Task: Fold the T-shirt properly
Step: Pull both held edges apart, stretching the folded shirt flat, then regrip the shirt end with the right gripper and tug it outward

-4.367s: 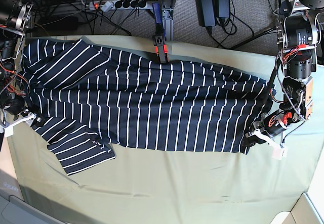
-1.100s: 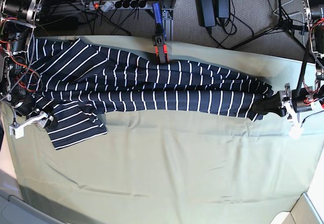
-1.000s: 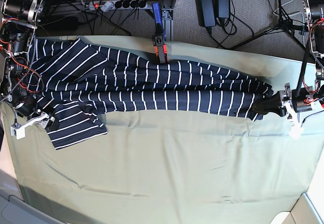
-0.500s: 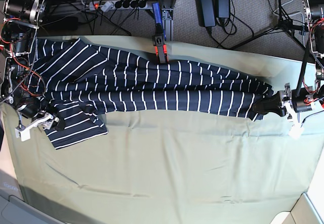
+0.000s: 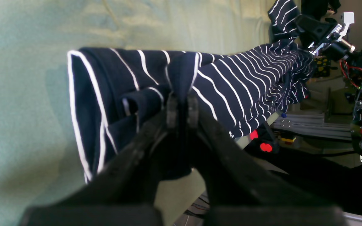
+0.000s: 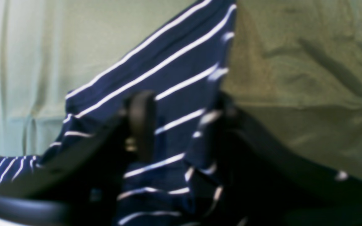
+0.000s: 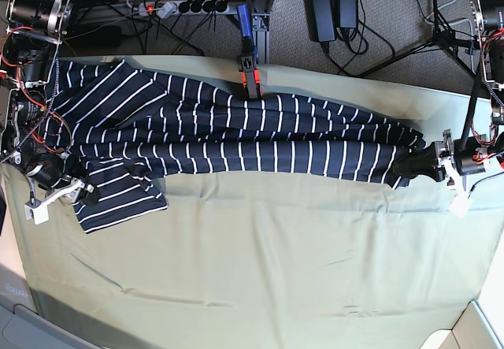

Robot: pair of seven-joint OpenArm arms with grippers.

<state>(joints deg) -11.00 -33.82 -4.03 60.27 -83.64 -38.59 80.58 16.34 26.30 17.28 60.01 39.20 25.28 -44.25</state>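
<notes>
- T-shirt (image 7: 236,140): dark navy with thin white stripes, laid lengthwise across the far half of the bench as a long, narrow, folded band. One short sleeve (image 7: 122,203) is spread flat toward the near side at the base view's left end; the upper-left portion is fanned out toward the far corner.
- Left gripper (image 7: 429,165): seen at the base view's right end of the garment. In the left wrist view the jaws are pressed together on a bunched fold of the striped fabric (image 5: 181,103), with the hem edge hanging beside them.
- Right gripper (image 7: 75,190): positioned at the sleeve end, at the base view's left. In the right wrist view the jaws are partly apart, with striped fabric (image 6: 174,125) lying between the two fingers (image 6: 140,122); whether the cloth is actually pinched cannot be told, the view being blurred.
- Olive-green cloth (image 7: 276,262): spread over the bench beneath the garment, lightly wrinkled, bare across the near half.
- Red-and-black clamp (image 7: 250,77): fixed at the far edge of the bench, touching the shirt's far edge.
- Power strip and cables (image 7: 189,6): on the floor beyond the bench.
</notes>
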